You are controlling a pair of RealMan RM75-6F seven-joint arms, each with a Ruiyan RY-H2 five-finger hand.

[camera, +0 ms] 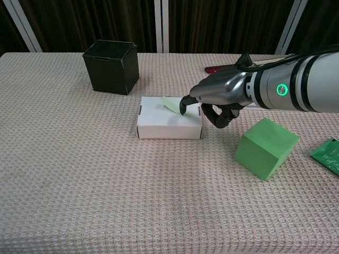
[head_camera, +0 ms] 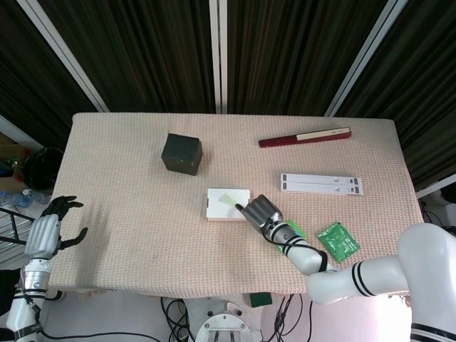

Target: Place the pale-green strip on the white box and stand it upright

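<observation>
The pale-green strip (camera: 170, 103) lies at a low tilt over the top of the white box (camera: 169, 126), its free end pointing left. My right hand (camera: 218, 95) reaches in from the right and one fingertip touches the strip's right end, with the other fingers curled under. From the head view, the strip (head_camera: 228, 198) shows on the box (head_camera: 216, 211), with the right hand (head_camera: 261, 211) at the box's right edge. My left hand (head_camera: 48, 233) hangs beyond the table's left edge, fingers apart and holding nothing.
A black cube (camera: 111, 66) stands at the back left. A green cube (camera: 266, 148) sits just right of my right hand, and a green packet (camera: 329, 155) lies at the far right. A red-and-beige stick (head_camera: 305, 137) and a white double strip (head_camera: 321, 184) lie farther back right.
</observation>
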